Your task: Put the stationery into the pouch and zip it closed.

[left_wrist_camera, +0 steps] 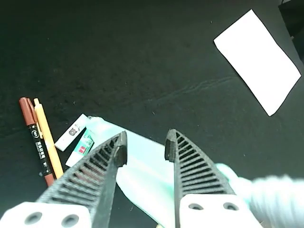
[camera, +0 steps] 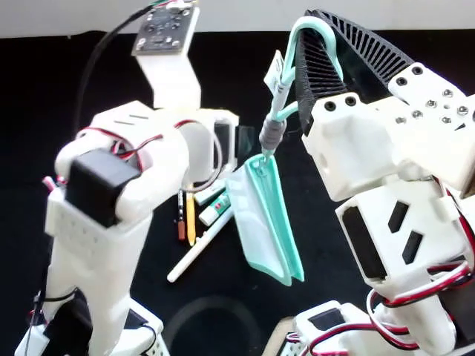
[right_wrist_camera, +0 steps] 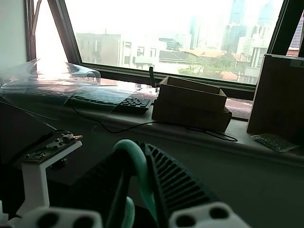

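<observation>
The mint-green pouch [camera: 261, 222] hangs tilted above the black table, lifted by its teal strap [camera: 318, 31]. My right gripper [camera: 309, 18] is raised high and shut on that strap [right_wrist_camera: 138, 164]. In the left wrist view my left gripper [left_wrist_camera: 145, 147] stands open just above the pouch [left_wrist_camera: 142, 173], nothing between its fingers. Beside the pouch lie a brown pen [left_wrist_camera: 35, 137], an orange pen [left_wrist_camera: 47, 142], two small green-and-white pieces [left_wrist_camera: 78, 140] and a long white marker [camera: 197, 252].
A white sheet of paper [left_wrist_camera: 259, 61] lies on the table away from the stationery. The left arm's body [camera: 126, 193] covers part of the pens in the high view. The right arm's base [camera: 401, 245] stands close to the pouch.
</observation>
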